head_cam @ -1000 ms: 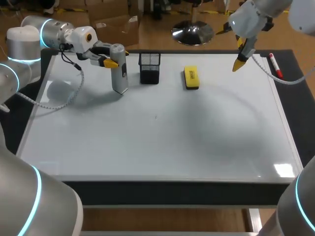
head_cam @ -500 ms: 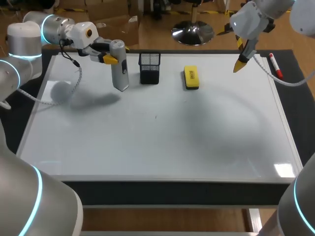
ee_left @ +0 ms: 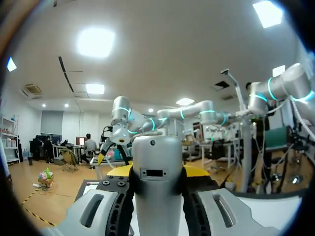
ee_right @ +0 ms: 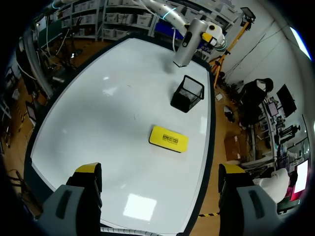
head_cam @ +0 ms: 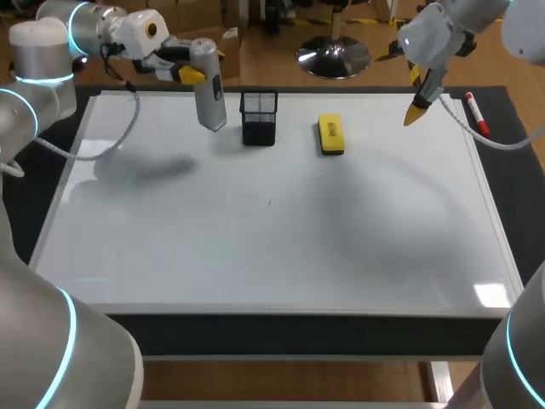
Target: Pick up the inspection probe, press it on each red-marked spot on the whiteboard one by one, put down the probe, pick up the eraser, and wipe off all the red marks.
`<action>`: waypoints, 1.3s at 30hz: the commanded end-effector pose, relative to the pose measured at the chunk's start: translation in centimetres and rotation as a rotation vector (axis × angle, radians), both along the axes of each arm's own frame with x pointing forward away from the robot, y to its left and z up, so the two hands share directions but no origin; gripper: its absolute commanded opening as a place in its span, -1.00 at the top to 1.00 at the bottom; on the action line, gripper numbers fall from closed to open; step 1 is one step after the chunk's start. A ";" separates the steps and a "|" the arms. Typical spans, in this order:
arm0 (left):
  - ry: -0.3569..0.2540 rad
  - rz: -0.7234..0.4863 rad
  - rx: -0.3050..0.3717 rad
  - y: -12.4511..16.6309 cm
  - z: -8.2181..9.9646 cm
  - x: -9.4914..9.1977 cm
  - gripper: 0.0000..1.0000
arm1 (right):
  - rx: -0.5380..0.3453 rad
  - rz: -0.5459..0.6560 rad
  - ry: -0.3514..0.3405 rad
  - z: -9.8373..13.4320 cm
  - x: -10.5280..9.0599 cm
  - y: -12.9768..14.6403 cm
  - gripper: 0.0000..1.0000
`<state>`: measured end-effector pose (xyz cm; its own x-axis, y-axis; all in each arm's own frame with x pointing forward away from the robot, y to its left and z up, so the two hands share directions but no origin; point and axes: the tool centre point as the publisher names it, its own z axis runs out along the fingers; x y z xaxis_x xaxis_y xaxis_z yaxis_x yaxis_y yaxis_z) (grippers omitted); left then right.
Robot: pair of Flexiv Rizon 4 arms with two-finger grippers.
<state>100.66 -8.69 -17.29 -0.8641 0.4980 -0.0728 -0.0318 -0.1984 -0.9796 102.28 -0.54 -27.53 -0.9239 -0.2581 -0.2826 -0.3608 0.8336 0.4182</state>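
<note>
Left gripper [head_cam: 204,66]: clamped on the inspection probe [head_cam: 209,85] near its upper end, one finger on each side (in the left wrist view the grey body fills the gap between them).
Inspection probe: grey and nearly upright, over the far-left part of the whiteboard [head_cam: 272,256]. Its lower end is off the surface and its shadow lies apart from it, toward the left.
Nearest obstacle: a black mesh cup [head_cam: 259,118] stands at the far edge, just beside the probe's lower end on its right.
Eraser [head_cam: 330,135]: yellow, flat on the board near the far edge, right of the cup and apart from it.
Right gripper [ee_right: 160,169]: fingers spread wide, holding nothing, above the board's far-right corner.
Marker [head_cam: 477,113]: red, lying outside the board's right edge, near the right gripper.
Open room: white surface runs from the cup and eraser to the near edge, with one small dark speck [head_cam: 269,202] near the middle.
Edges: a thin pale frame, with the dark table border [head_cam: 519,179] outside it.
</note>
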 end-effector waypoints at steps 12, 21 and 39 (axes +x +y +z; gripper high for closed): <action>-0.032 0.140 -0.049 -2.5 4.2 2.8 1.00 | -0.004 0.002 0.001 0.1 0.0 0.0 -1.00; -0.004 0.242 -0.096 -5.5 4.9 3.6 1.00 | -0.004 0.002 0.001 0.1 0.0 0.0 -1.00; -0.001 0.364 -0.090 -7.3 4.6 2.9 1.00 | -0.004 0.002 0.001 0.1 0.0 0.0 -1.00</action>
